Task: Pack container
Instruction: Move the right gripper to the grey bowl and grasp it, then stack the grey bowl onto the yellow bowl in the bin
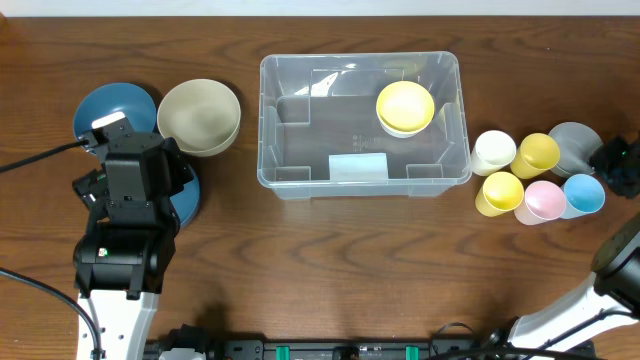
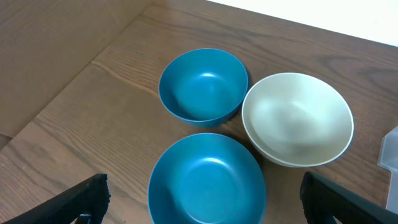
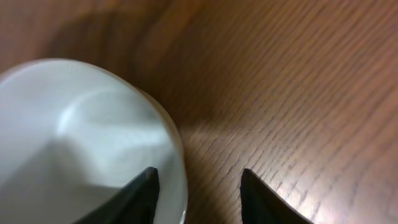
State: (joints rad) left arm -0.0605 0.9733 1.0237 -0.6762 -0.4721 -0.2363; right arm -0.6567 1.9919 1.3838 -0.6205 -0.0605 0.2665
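The clear container [image 1: 268,120] sits at the table's centre back with a yellow bowl [image 1: 405,107] inside it. At the far right, my right gripper [image 1: 612,160] is at a grey bowl [image 1: 573,145]. In the right wrist view the bowl [image 3: 81,137] fills the left side. My right gripper [image 3: 199,172] straddles its rim, one finger inside and one outside, with a gap still showing by the outer finger. My left gripper [image 2: 204,186] stands wide open above a blue bowl [image 2: 205,180], holding nothing.
A second blue bowl [image 2: 202,84] and a cream bowl [image 2: 297,118] stand left of the container. Next to the grey bowl cluster a white cup [image 1: 493,152], two yellow cups [image 1: 537,153], a pink cup [image 1: 544,200] and a blue cup [image 1: 583,194].
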